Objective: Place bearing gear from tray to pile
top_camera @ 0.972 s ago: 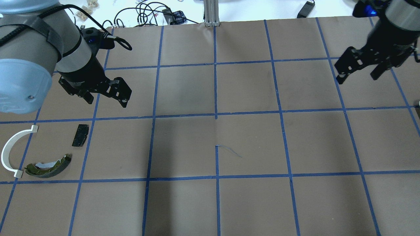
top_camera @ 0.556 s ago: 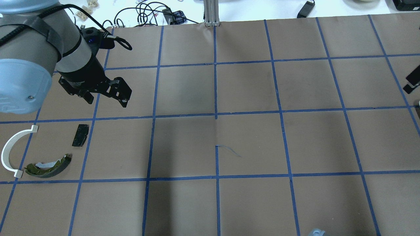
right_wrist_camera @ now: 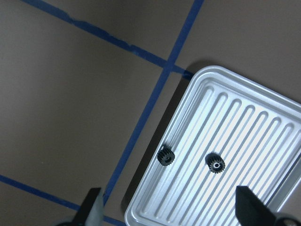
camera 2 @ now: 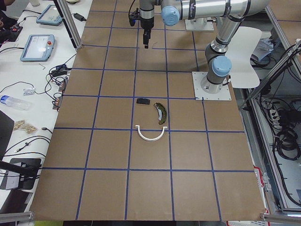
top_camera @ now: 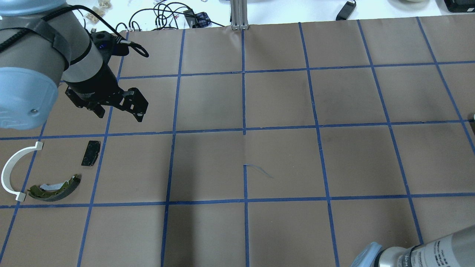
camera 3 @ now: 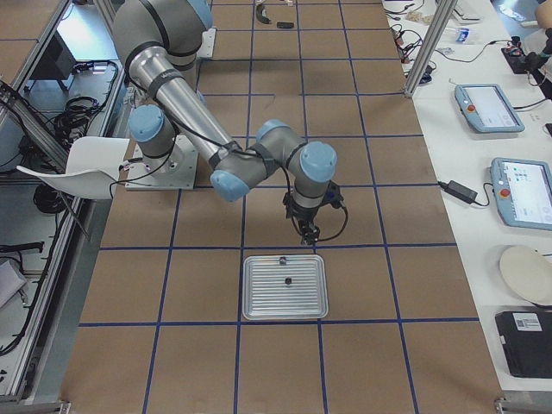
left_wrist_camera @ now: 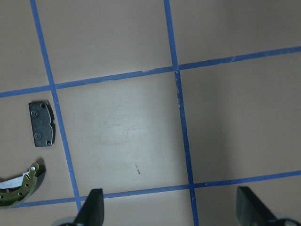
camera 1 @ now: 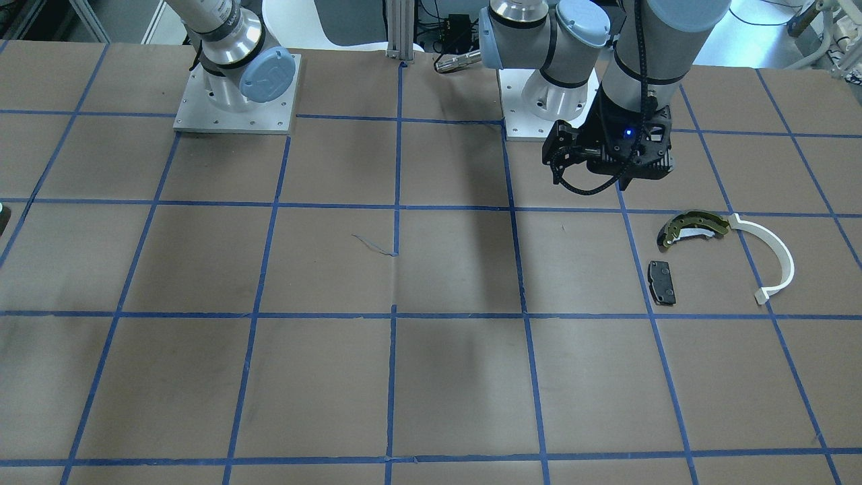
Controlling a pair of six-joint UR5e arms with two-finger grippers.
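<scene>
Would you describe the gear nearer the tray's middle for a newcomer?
Near the robot's right arm lies a ribbed silver tray. Two dark gears sit inside. Yours is out on the ribs and shows a pale hub; the other, all dark, sits by the rim.

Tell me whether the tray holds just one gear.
No, the tray holds two: a rim gear and a middle gear, lying apart.

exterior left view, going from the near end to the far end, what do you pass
white plastic arc → olive-gold brake shoe → black pad → left gripper, open, well beyond the three parts
</scene>
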